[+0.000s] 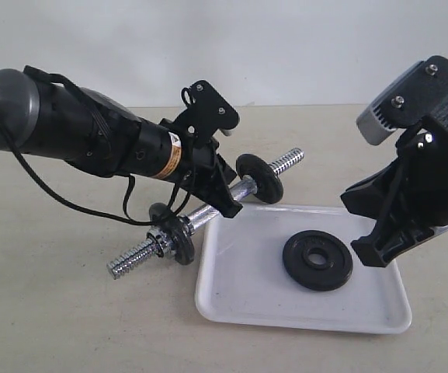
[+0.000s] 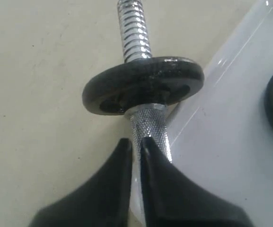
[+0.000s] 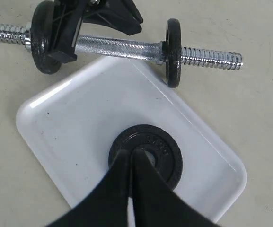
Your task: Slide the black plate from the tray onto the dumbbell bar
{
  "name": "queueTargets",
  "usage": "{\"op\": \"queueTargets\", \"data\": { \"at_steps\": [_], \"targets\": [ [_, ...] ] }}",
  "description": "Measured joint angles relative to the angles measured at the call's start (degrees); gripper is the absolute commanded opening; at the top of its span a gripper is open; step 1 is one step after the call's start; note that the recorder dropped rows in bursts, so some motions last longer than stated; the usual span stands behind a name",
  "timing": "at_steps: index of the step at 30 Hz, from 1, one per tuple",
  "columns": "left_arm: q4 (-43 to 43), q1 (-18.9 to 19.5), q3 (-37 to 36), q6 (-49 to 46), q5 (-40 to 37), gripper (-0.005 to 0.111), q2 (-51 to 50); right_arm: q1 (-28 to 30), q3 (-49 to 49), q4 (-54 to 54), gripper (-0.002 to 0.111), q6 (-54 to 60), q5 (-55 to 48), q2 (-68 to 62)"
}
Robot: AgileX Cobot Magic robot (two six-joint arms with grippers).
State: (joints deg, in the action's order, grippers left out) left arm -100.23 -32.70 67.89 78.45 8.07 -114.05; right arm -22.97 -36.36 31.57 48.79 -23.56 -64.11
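Observation:
The black plate (image 1: 317, 260) (image 3: 169, 158) lies flat in the white tray (image 1: 239, 272) (image 3: 79, 123). My right gripper (image 1: 375, 255) (image 3: 130, 155) is shut with nothing in it; in the exterior view it hangs over the tray's right side, beside the plate. The chrome dumbbell bar (image 1: 204, 215) (image 3: 117, 46) (image 2: 150, 127) lies on the table by the tray's far left corner. It carries two black discs (image 1: 173, 233) (image 1: 258, 177). My left gripper (image 1: 231, 208) (image 2: 135, 142) is shut, its tips at the knurled middle of the bar; I cannot tell whether they touch it.
The beige table (image 1: 53, 326) surrounds the tray. Threaded ends of the bar (image 1: 130, 260) (image 1: 286, 162) stick out past both discs. A black cable (image 1: 60, 198) loops under the left arm.

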Motion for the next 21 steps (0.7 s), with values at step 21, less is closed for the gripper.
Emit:
{"op": "queueTargets", "data": {
  "at_steps": [21],
  "targets": [
    [0.0, 0.0, 0.0, 35.3, 16.3, 0.004, 10.1, 0.0, 0.0, -0.3, 0.0, -0.4, 0.0, 0.0]
  ]
}}
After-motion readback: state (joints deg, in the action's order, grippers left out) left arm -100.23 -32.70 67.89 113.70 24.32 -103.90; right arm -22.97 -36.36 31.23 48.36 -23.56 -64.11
